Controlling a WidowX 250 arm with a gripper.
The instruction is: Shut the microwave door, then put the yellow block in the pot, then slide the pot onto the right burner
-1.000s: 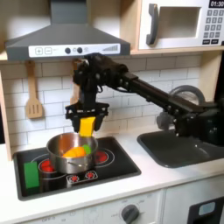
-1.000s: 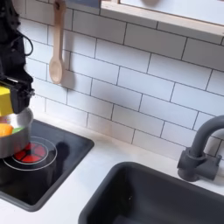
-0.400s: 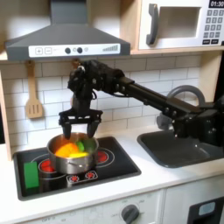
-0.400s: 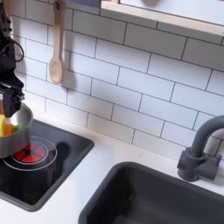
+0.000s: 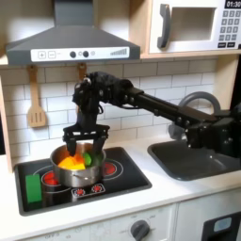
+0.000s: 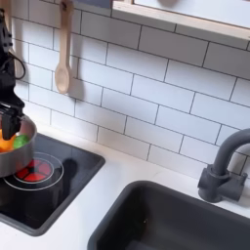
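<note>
Pot [image 5: 75, 166] directly beneath gripper [image 5: 81, 143].

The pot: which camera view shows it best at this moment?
The first exterior view: the pot sits whole on the stovetop, with the gripper above its yellow and green contents. The second exterior view catches only its right part, cut by the second exterior view's left edge.

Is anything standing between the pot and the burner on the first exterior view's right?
Nothing visible does. The burner beside the pot is bare in the first exterior view; the green block stands on the pot's other side, far left.
</note>
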